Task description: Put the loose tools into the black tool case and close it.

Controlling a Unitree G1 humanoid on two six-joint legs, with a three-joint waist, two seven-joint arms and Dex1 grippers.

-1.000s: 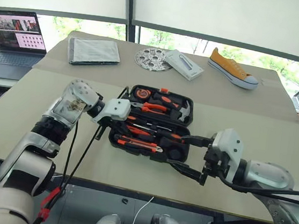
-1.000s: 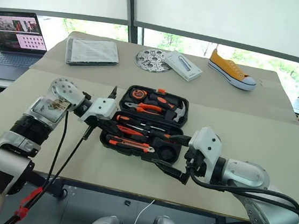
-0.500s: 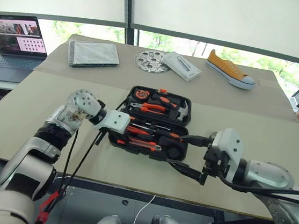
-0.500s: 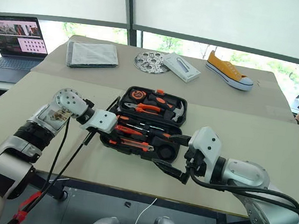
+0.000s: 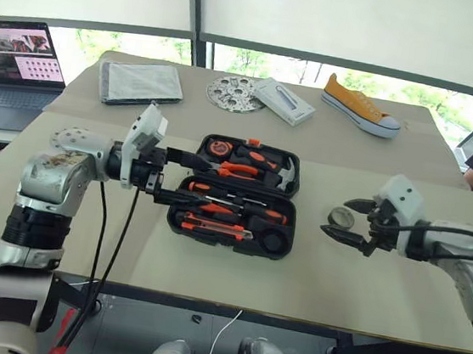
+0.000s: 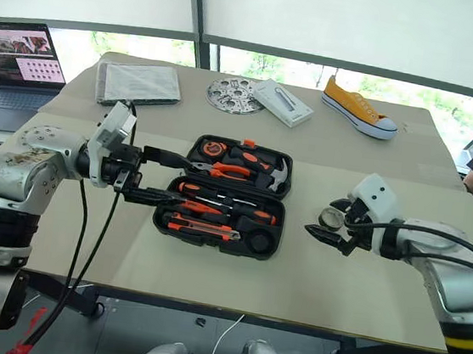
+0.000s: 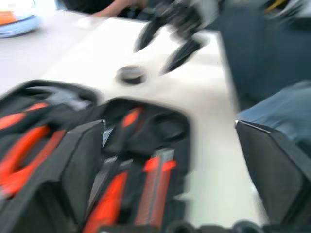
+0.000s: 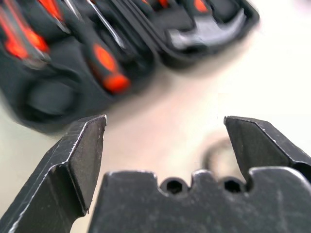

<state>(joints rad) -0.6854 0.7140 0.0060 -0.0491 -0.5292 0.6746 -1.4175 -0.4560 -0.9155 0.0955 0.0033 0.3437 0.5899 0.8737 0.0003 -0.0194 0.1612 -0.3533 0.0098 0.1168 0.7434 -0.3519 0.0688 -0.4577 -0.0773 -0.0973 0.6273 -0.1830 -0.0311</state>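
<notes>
— Right pincer (image 6: 331, 225) has swung out from the black tool case (image 6: 222, 194) toward the small tape roll (image 6: 331, 218) on the worktop (image 6: 209, 268), fingers spread wide, holding nothing.
— And the left pincer (image 6: 153, 176)?
— Lifted over the open case's left edge, fingers now apart, empty. Screwdrivers and utility knife (image 6: 201, 225) lie inside.

case (image 5: 236, 196): you see a black moulded case lying open and flat mid-table, lid half away from you | tools in case: you see orange-and-black screwdrivers (image 5: 231, 208) and a utility knife (image 5: 214, 226) seated in the near half | tape roll (image 5: 340, 216): small dark ring, flat on the table, right of the case, apart from it
</notes>
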